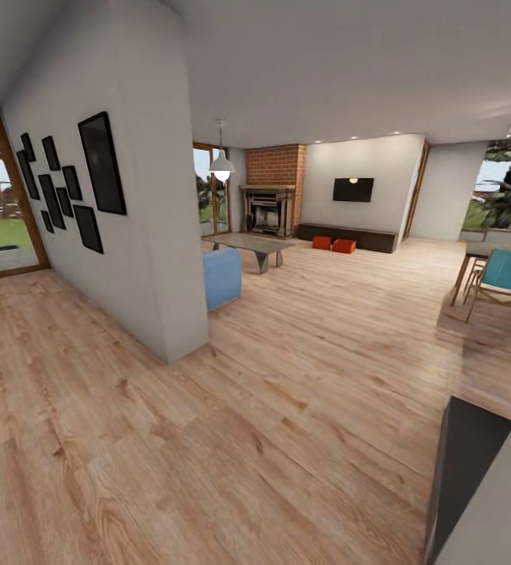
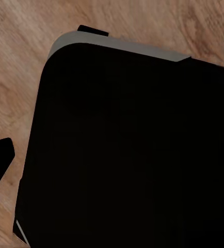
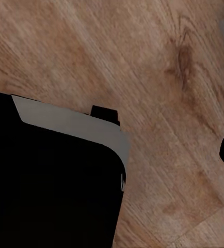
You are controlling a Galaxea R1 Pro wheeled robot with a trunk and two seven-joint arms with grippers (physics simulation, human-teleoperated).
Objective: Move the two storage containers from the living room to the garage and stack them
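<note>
Far off on the wood floor (image 1: 286,408), by the dark tabletop (image 1: 348,236) under the screen (image 1: 353,189): two small orange-red bins (image 1: 322,242) (image 1: 344,246), side by side, right of the fireplace (image 1: 271,205). Too small to tell long axis or facing. Tools: cannot tell if spread or pressed together.

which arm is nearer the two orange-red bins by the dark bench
right, likely, barely: orange-red bins lie far ahead, slightly right; both arms hang over nearby wood plank floor.
</note>
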